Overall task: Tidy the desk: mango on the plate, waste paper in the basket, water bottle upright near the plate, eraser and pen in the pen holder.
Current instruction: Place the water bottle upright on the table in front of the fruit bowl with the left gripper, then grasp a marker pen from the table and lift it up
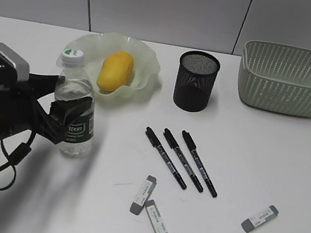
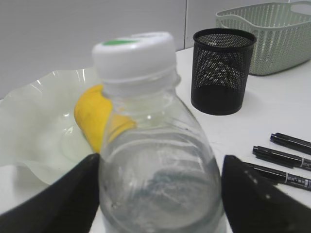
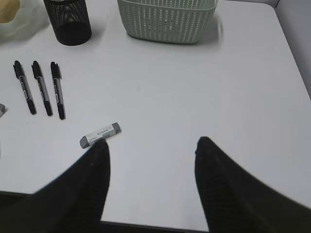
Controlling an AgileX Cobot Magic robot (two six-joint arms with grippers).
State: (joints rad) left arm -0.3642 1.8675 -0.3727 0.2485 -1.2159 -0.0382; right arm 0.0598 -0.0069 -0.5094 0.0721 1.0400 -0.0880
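The water bottle (image 1: 76, 109) stands upright on the desk (image 1: 256, 157) just in front of the plate (image 1: 147, 61). My left gripper (image 1: 63, 116) is shut on it at the label; in the left wrist view the bottle (image 2: 155, 160) fills the space between the jaws (image 2: 160, 158). The mango (image 1: 115, 71) lies on the plate. Three black pens (image 1: 183, 159) lie side by side at mid-desk. Three erasers lie in front: two (image 1: 143, 194) (image 1: 157, 222) close together, one (image 1: 259, 218) to the right. My right gripper (image 3: 153, 143) is open and empty above the desk's front edge, near that eraser (image 3: 100, 134). No waste paper shows.
The black mesh pen holder (image 1: 196, 81) stands right of the plate. The pale-green basket (image 1: 290, 79) stands at the back right. The right wrist view shows the desk's right edge beside the basket (image 3: 167, 19).
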